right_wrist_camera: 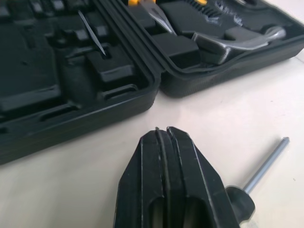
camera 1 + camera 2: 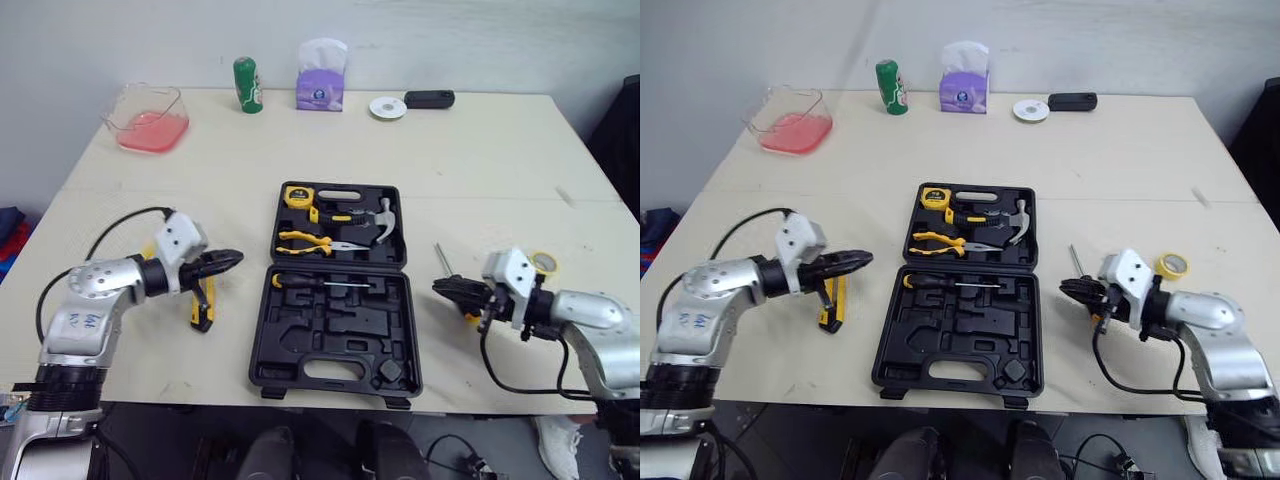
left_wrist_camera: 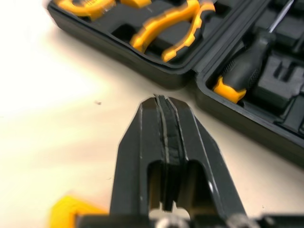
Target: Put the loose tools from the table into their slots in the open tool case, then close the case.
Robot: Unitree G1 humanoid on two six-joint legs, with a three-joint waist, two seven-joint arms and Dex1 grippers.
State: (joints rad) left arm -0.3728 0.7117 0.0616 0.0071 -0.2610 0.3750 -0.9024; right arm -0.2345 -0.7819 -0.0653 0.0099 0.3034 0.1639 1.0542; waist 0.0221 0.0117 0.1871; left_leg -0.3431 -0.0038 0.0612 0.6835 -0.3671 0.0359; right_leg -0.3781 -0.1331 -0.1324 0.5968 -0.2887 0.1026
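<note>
Wrist views: left gripper (image 3: 164,100) and right gripper (image 1: 164,131) sit closed, empty, facing the moulded black plastic tool case (image 3: 172,79).

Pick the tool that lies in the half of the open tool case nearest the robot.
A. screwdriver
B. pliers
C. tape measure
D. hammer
A: the screwdriver lies along the hinge side of the near half of the tool case, while the hammer, pliers and tape measure sit in the far half.
</note>
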